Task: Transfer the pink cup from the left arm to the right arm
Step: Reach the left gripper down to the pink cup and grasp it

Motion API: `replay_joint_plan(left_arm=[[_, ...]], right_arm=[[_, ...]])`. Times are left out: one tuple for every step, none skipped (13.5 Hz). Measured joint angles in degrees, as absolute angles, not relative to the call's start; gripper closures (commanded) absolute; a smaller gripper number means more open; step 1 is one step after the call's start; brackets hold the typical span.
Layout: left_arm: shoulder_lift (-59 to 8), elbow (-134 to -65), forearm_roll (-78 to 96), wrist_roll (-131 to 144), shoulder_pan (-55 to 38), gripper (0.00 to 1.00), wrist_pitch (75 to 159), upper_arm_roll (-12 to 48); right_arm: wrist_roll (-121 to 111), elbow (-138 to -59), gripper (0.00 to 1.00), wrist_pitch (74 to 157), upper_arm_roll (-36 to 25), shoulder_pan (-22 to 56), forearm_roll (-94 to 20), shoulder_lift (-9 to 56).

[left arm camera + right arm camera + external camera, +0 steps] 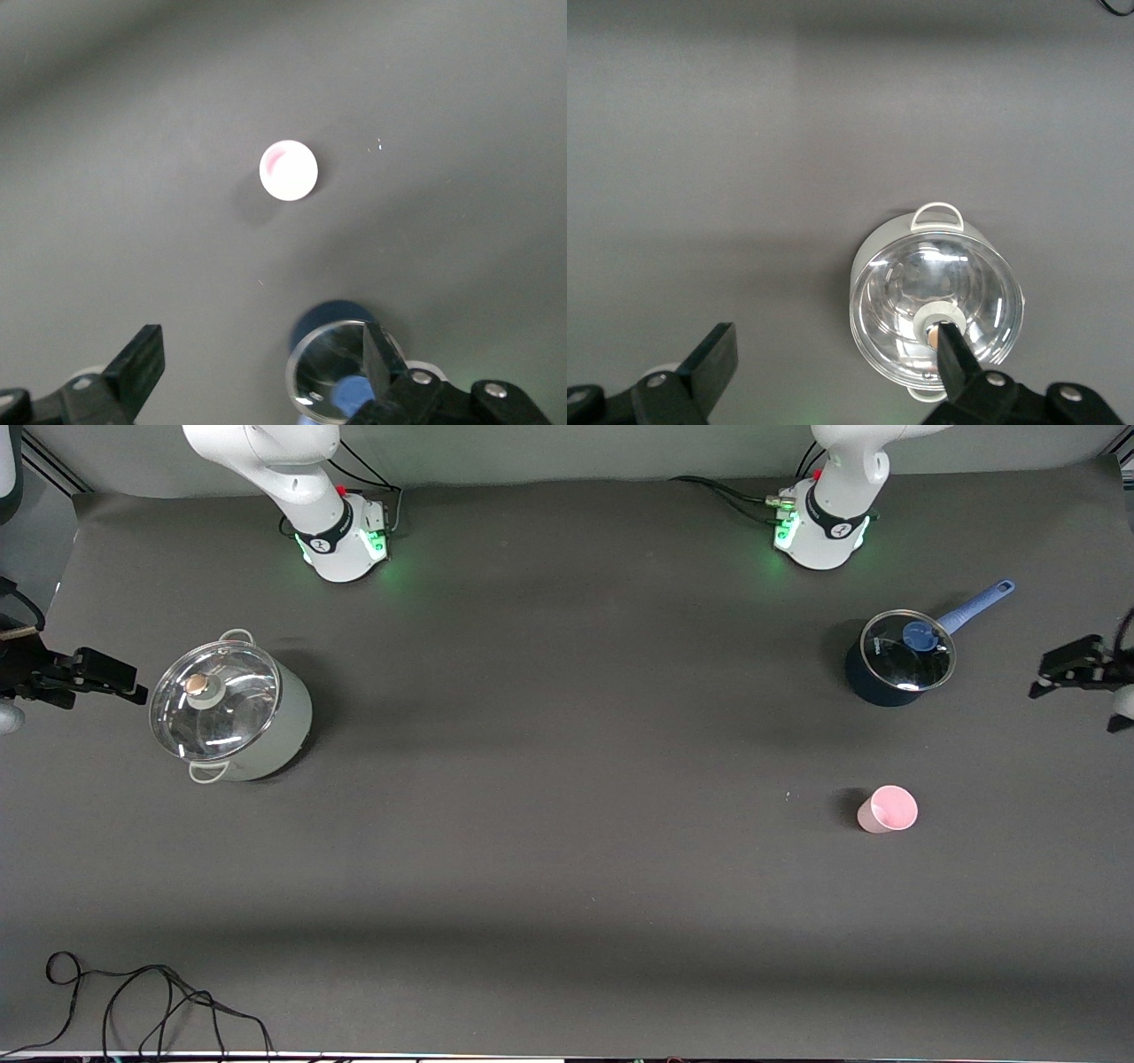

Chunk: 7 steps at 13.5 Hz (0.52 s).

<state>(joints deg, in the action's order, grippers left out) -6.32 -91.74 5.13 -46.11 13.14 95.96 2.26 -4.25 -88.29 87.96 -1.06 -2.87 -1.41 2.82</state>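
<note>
The pink cup (888,810) stands upright on the dark table toward the left arm's end, nearer to the front camera than the blue saucepan. In the left wrist view the pink cup (288,170) shows from above, apart from the fingers. My left gripper (1050,673) (261,341) hangs open and empty in the air at the left arm's end of the table, beside the saucepan. At the right arm's end my right gripper (106,675) (833,341) is up in the air beside the large pot, open, with nothing between its fingers.
A blue saucepan (899,657) (341,372) with a glass lid and a long handle stands near the left arm's base. A large pale pot (230,713) (936,301) with a glass lid sits toward the right arm's end. A black cable (133,1001) lies by the front edge.
</note>
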Motion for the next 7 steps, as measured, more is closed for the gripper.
replay_joint_plan(left_arm=[[-7.52,-91.75,7.89,-52.67,14.48,0.00,97.50,2.25],[-8.70,-91.76,10.92,-58.77,15.78,0.00,98.64,2.25],[-9.88,-91.76,13.60,-64.25,17.12,0.00,99.50,2.23],[-10.88,-91.75,15.52,-69.52,18.35,0.00,99.99,2.21],[-11.78,-91.74,17.56,-75.29,19.48,0.00,100.25,2.19],[-12.66,-91.76,19.96,-80.98,20.51,0.01,100.30,2.15],[-13.76,-91.80,22.64,-86.23,21.91,0.01,100.22,2.13]], right_arm=[[-4.25,-88.29,0.00,87.96,-1.06,-2.87,-1.41,2.82],[-4.25,-88.29,0.00,87.96,-1.06,-2.87,-1.41,2.82],[-4.25,-88.29,0.00,87.96,-1.06,-2.87,-1.41,2.83],[-4.25,-88.29,0.00,87.96,-1.06,-2.87,-1.41,2.84],[-4.26,-88.29,0.00,87.96,-1.06,-2.87,-1.41,2.86],[-4.26,-88.29,0.00,87.96,-1.05,-2.87,-1.41,2.87],[-4.26,-88.29,0.00,87.96,-1.04,-2.87,-1.41,2.88]])
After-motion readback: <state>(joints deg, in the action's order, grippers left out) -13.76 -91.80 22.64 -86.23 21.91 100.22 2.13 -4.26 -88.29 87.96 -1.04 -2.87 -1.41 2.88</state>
